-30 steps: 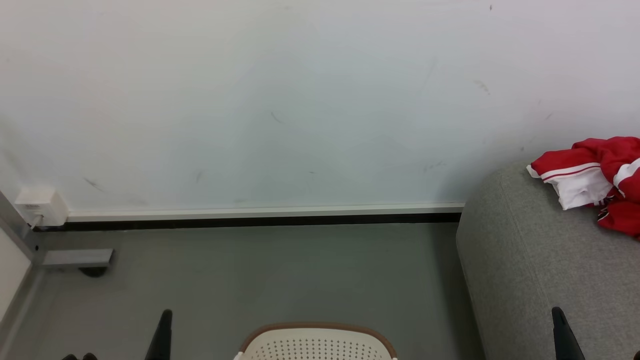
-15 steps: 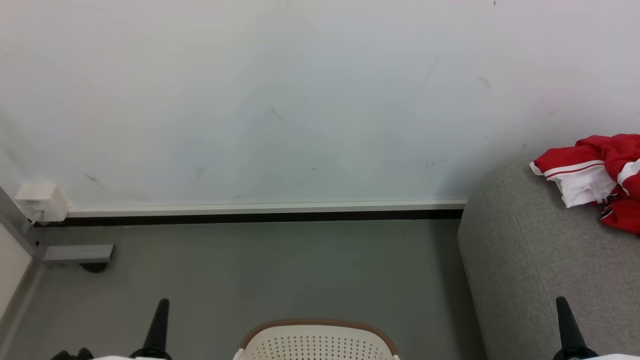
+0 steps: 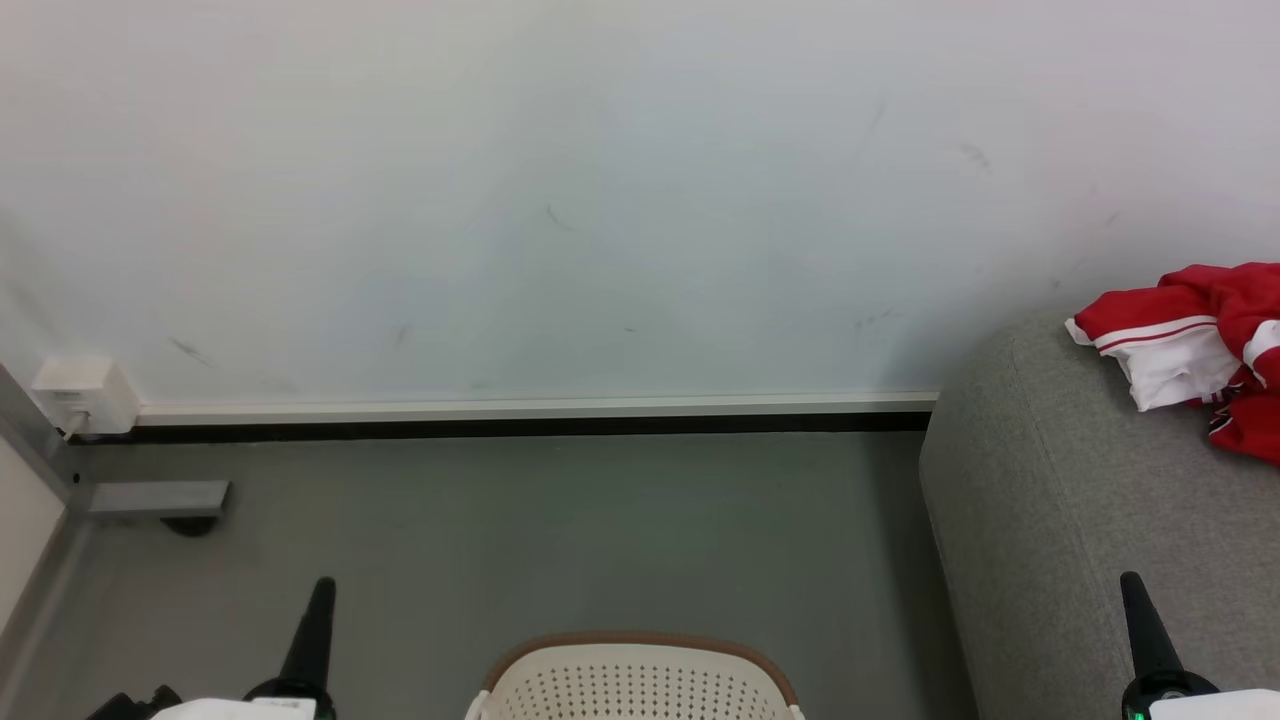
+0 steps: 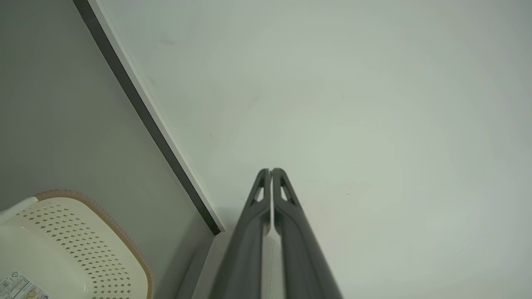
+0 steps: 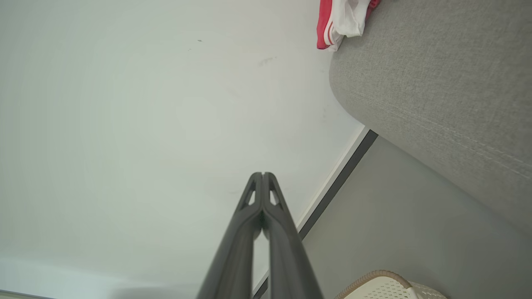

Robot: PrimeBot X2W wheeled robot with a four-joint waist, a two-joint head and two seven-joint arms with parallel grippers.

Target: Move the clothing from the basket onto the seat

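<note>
**Check basket before next reach**

Left gripper [image 3: 322, 592] and right gripper [image 3: 1132, 588] are both closed and empty, pointing forward on either side of the basket [image 3: 640, 685]. Clothing [image 3: 1160, 335] lies on the seat [image 3: 1040, 520], near the wall. Basket inside is hidden. Probably look down first, open jaws above the rim, pinch a fold, lift clear.

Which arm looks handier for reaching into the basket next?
Probably the left. The left gripper, shut, sits closer to the basket; the right gripper, also shut, is farther off, by the seat.
</note>
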